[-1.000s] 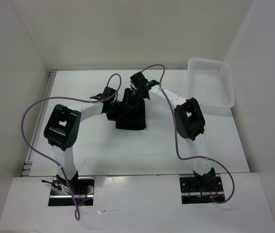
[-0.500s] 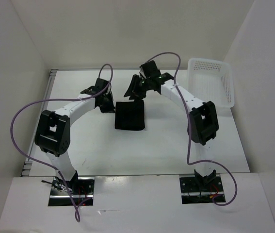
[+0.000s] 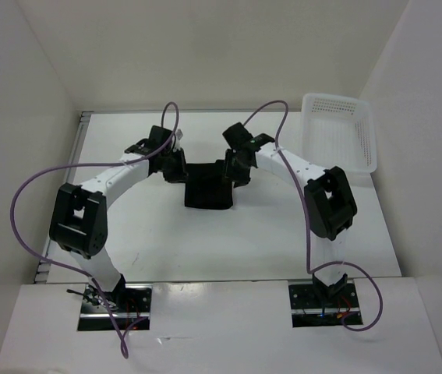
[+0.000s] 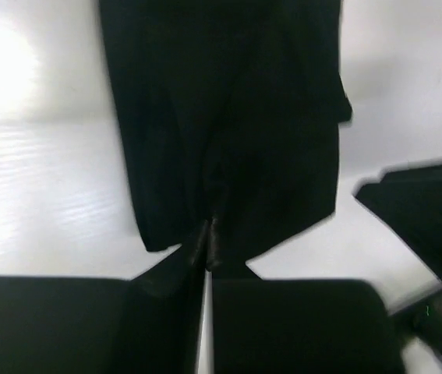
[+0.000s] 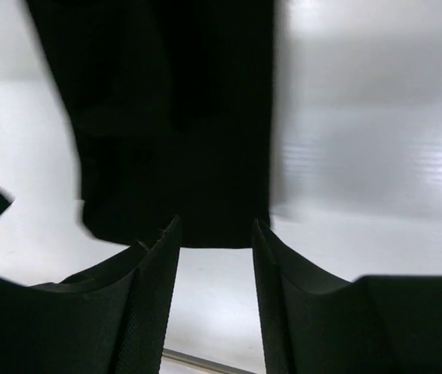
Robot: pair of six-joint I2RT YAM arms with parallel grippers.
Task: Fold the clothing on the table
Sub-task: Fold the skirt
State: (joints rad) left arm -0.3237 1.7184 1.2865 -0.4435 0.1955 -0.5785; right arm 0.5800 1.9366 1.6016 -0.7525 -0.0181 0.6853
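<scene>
Clothing (image 3: pixel 209 187) lay flat as a black rectangle on the white bench (image 3: pixel 283 234). Left fingers (image 3: pixel 175 170) were pressed together at the clothing's far left corner, their tips at its edge; whether they pinched any cloth could not be told. Right fingers (image 3: pixel 231 173) stood apart at the clothing's far right corner, with nothing between them. A white basket (image 3: pixel 337 144) sat well to the clothing's right and farther back.

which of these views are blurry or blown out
Left wrist: smeared all over, the clothing has soft edges, and glare whitens the table at upper left. Right wrist: clothing blurred too, fingers sharper. Top external: crisp, evenly lit.
</scene>
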